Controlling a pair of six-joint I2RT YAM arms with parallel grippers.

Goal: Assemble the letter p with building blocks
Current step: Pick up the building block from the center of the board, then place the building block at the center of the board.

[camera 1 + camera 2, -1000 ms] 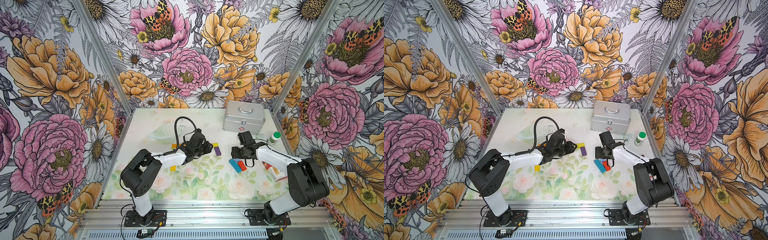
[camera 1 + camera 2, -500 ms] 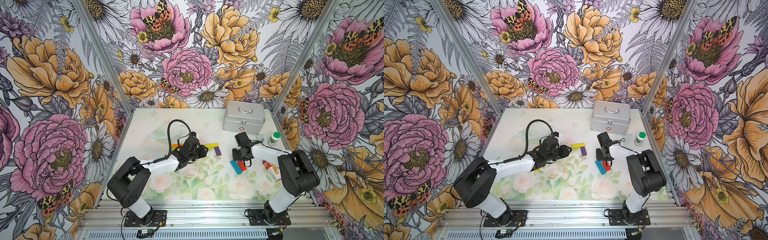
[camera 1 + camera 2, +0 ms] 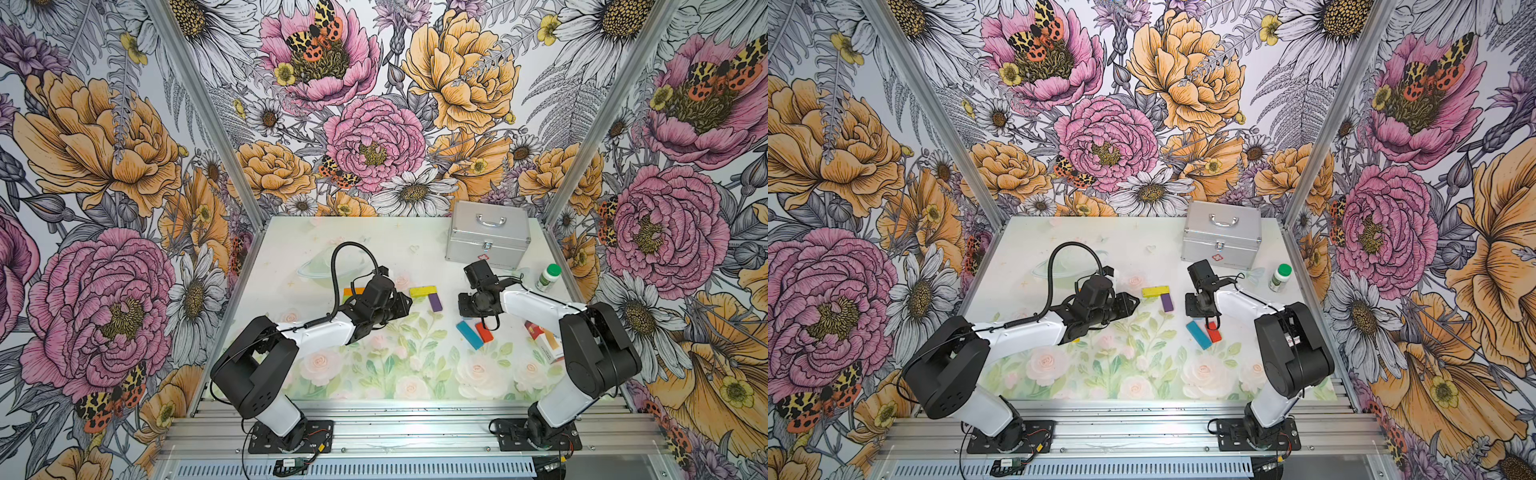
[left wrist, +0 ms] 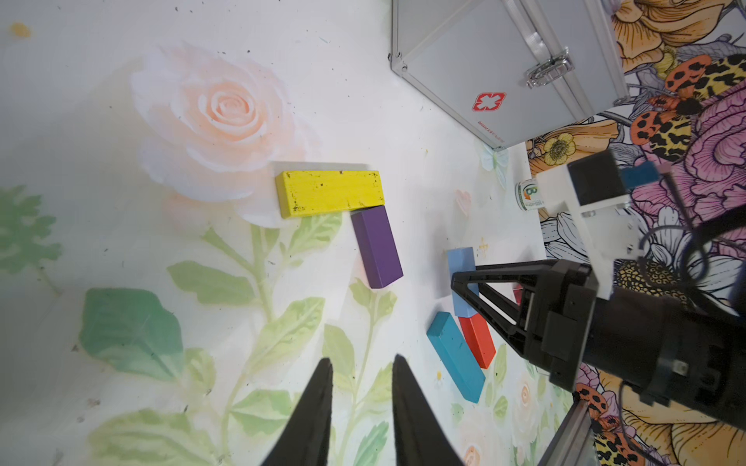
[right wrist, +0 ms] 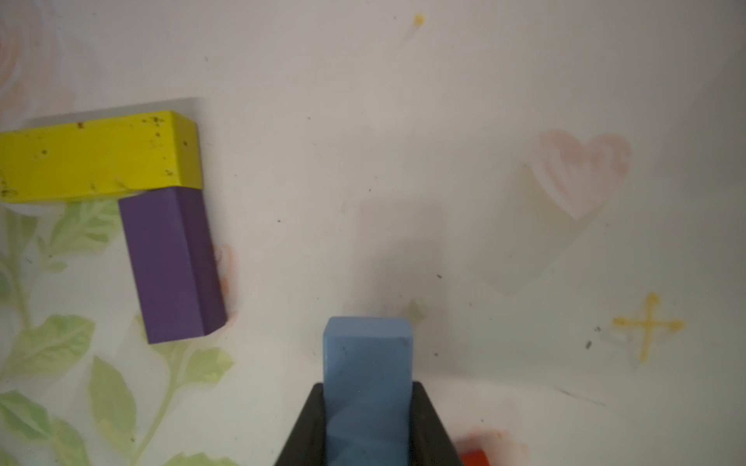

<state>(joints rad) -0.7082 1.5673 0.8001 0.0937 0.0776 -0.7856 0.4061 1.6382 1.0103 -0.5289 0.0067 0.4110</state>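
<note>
Orange block (image 3: 352, 291) mostly behind left arm (image 3: 316, 328), red block (image 5: 474, 460) cut off

You are looking at eight building blocks that can be counted for certain: one yellow block (image 3: 422, 291), one purple block (image 3: 435, 302), one light blue block (image 5: 367, 355), one blue block (image 3: 469, 335), one red block (image 3: 484, 331), one orange block (image 3: 353, 291), one green block and another yellow block, the last three showing only in part. All eight are sitting on the robot's side of the silver first-aid case (image 3: 488, 237), of which you are seeing just one. One green-capped white bottle (image 3: 548, 277) is standing near that case, and one red-and-white carton (image 3: 545, 340) is lying well apart from it. Two grippers are showing: the left gripper (image 4: 362, 358) and the right gripper (image 5: 368, 385).
</note>
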